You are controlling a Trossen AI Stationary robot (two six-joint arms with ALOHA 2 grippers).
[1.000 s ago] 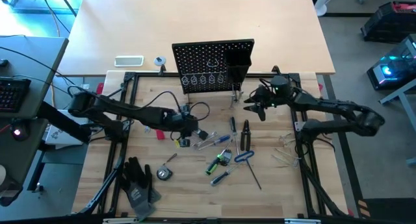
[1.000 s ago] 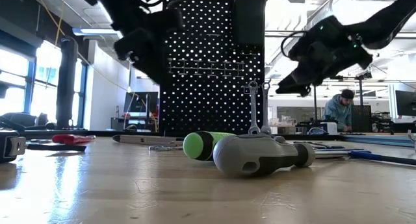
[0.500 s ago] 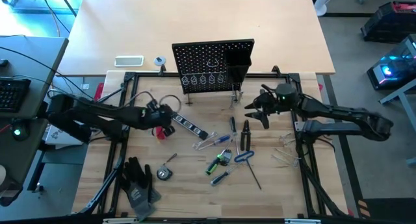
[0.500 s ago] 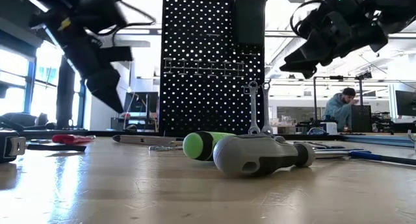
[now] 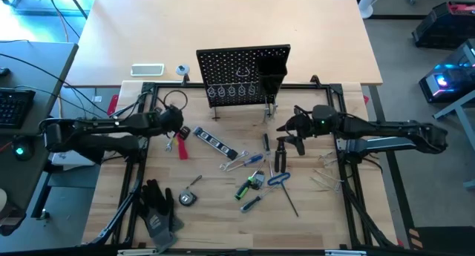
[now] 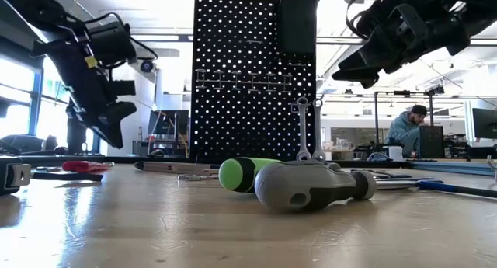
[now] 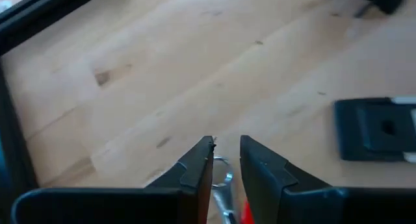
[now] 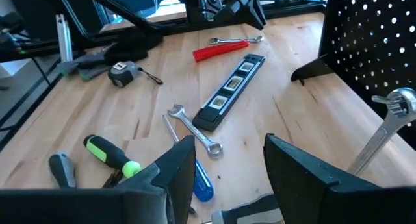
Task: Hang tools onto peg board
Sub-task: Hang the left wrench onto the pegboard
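The peg board (image 5: pixel 243 76) stands upright at the far edge of the wooden work surface (image 5: pixel 223 211), a black box bin (image 5: pixel 272 69) on its right part and a row of wire ring holders (image 5: pixel 231 90) along its lower left. Two silver wrenches (image 6: pixel 304 128) hang from hooks on it below the bin. The left gripper (image 5: pixel 180 128) hangs over the left part of the surface, just above a red flat tool (image 5: pixel 182 149) and a small wrench (image 5: pixel 171 143) lying side by side; in the left wrist view its fingers (image 7: pixel 195 167) stand only slightly apart with nothing between them, the small wrench's ring visible in the gap below. The right gripper (image 5: pixel 288 128) hovers right of the board's foot, above the black pliers (image 5: pixel 280 153), its fingers (image 8: pixel 292 162) partly open and empty. Between the two arms a dark level (image 5: pixel 214 142) lies diagonally, and nearer the middle lie another wrench (image 5: pixel 236 164), a blue-handled screwdriver (image 5: pixel 254 159), a green-handled screwdriver (image 5: pixel 246 189), a grey-handled screwdriver (image 6: pixel 311 186) and a blue-handled hex key (image 5: pixel 277 179). Black work gloves (image 5: pixel 159 208) and a tape measure (image 5: pixel 185 198) lie toward the near left corner.
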